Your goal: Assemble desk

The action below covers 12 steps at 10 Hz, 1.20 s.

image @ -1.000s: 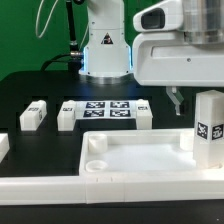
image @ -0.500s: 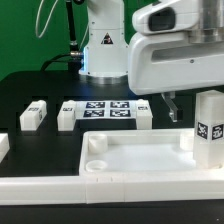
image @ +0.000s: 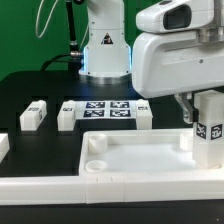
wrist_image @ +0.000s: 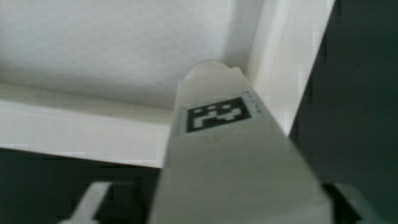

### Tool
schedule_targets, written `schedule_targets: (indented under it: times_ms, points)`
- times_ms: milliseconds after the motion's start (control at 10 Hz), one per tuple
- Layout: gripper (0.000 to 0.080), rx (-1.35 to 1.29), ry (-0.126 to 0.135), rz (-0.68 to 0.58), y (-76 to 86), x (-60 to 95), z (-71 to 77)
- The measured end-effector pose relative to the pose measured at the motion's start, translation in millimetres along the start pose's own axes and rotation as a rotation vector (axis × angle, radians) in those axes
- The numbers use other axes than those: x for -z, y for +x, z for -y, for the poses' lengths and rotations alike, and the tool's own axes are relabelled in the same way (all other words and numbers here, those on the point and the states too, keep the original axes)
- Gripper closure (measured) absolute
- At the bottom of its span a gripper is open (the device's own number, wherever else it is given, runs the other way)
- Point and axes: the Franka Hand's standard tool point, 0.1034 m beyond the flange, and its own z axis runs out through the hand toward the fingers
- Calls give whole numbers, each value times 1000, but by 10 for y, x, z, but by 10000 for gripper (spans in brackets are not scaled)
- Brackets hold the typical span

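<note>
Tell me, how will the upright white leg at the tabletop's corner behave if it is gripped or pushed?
The leg looks like blocky plastic, so probably stiff and light. It stands tall at the corner of the tabletop; a side push might tip it, since I cannot see it seated. Its smooth faces could slip in the tool.

You have a black table carrying the tabletop at six o'clock, the marker board at centre and a leg at three.
</note>
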Motion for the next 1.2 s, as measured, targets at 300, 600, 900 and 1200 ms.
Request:
schedule_targets:
  times_ms: [300,600,900,1200]
  points:
    - [512,-231,1,0,-1,-7,2]
    - [512,-686,5,3,-7,-14,-32]
    - [511,-1127,34,16,-15,-17,-71]
    - [509,-1374,35,33,-37,-20,-38]
